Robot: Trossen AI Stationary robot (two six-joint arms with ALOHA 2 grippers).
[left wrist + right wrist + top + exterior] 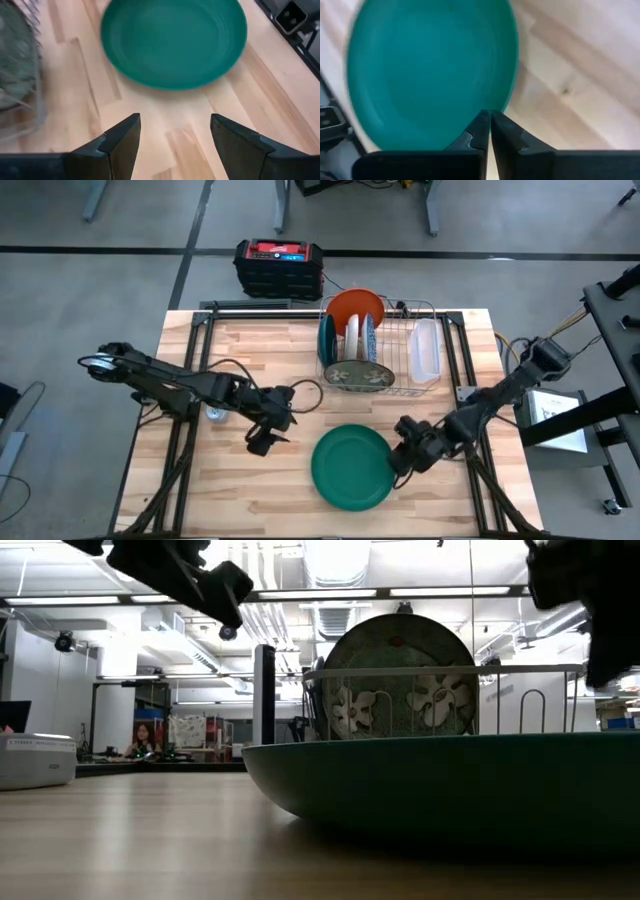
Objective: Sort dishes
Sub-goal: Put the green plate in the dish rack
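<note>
Right pincer (405,452): fingers (479,131) pressed together with a hairline gap, nothing between them, sitting right at the rim of the dark green plate (351,466); can't tell if the tips touch the rim. Plate lies flat on the table (240,490), between the two pincers, rest of the dishes well beyond it. Left pincer (268,432): fingers (121,142) spread wide, empty, above bare wood, plate just ahead of it on the far side from its arm. Past the plate, away from both pincers, the wire rack (395,355) holds the other dishes upright: olive green floral plate (358,375) in the slot nearest the pincers, then white plate (354,337) with a dark green one (327,340) beside it, orange bowl (356,307) at the far end. Clear plastic tray (425,350) in the rack's side section, on the right pincer's side. Black and red box (279,268) on the floor beyond the table. Low view: a person (143,739) far back in the room.
</note>
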